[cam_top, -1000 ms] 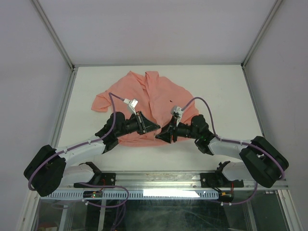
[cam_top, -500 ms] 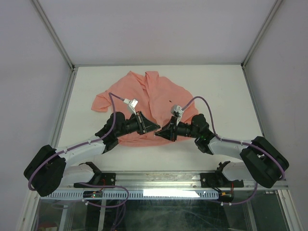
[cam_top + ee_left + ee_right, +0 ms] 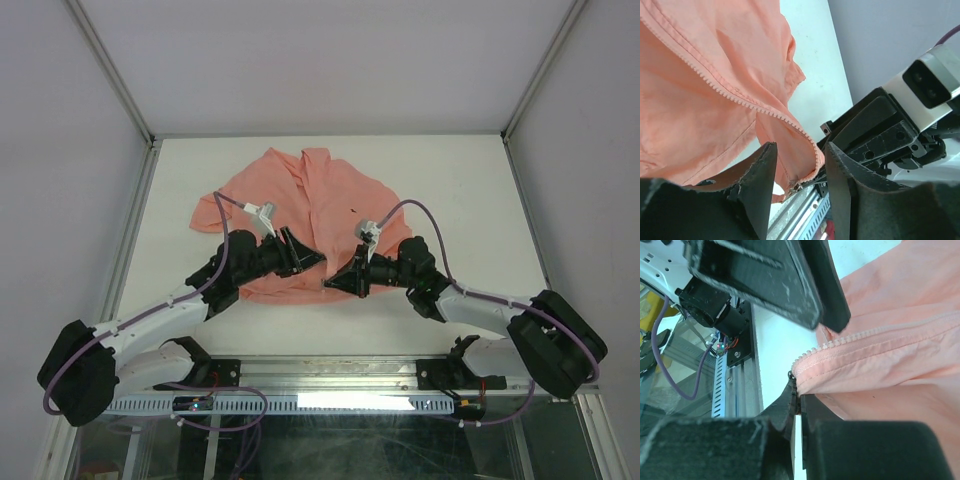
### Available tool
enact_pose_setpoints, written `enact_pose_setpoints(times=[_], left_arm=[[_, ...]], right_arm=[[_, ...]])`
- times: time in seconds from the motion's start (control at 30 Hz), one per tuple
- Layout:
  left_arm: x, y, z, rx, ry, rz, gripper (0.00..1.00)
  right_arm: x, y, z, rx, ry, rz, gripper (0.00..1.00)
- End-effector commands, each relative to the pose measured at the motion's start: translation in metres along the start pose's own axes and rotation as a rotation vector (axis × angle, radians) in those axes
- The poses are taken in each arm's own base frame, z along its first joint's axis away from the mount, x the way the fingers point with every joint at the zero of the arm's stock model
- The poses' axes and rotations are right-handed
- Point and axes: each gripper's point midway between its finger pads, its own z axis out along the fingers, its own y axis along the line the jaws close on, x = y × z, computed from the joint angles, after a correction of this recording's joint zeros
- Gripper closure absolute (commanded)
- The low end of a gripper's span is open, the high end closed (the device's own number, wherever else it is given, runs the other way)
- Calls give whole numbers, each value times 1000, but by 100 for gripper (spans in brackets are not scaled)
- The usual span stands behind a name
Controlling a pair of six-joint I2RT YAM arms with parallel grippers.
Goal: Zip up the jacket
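We fear the thin jacket (image 3: 330,195), lying mid-way on the table (image 3: 460,180) with its hem toward the near edge, may slip from the right claw (image 3: 327,287), pinched shut on the zipper end (image 3: 799,365), before the partly open left claw (image 3: 320,262) closes on the other front edge.

A white table (image 3: 470,200) carries one thing, a wrinkled salmon-pink jacket (image 3: 330,195) lying spread around its middle, collar toward the far edge, bare surface on either side.
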Motion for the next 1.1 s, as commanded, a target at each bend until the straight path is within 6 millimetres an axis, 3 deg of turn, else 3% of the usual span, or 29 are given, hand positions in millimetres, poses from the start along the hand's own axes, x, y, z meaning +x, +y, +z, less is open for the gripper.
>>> enact_pose_setpoints(times=[0.0, 0.2, 0.37, 0.43, 0.47, 0.5, 0.67, 0.83, 1.07], left_arm=[[-25, 4, -11, -116, -78, 85, 53], [-23, 49, -23, -381, -44, 111, 45], [-16, 75, -15, -540, 63, 158, 41], [-12, 82, -8, -583, 103, 180, 43], [-10, 86, -5, -605, 124, 191, 45], [-8, 90, -2, -630, 142, 205, 47], [3, 119, 10, -792, 252, 276, 57], [10, 131, 18, -898, 333, 347, 62], [19, 141, 24, -979, 392, 404, 62]], right_arm=[[-9, 6, -2, -13, -1, 4, 100], [5, 2, -3, -2, 24, 27, 100], [10, 0, -3, -1, 26, 29, 100], [13, -1, -3, -2, 25, 28, 100], [7, -18, -3, 95, -16, 32, 100], [6, -22, -3, 121, -27, 33, 100], [7, -27, -6, 152, -37, 33, 100], [5, -29, -8, 172, -57, 35, 100], [3, -29, -11, 181, -71, 30, 100]])
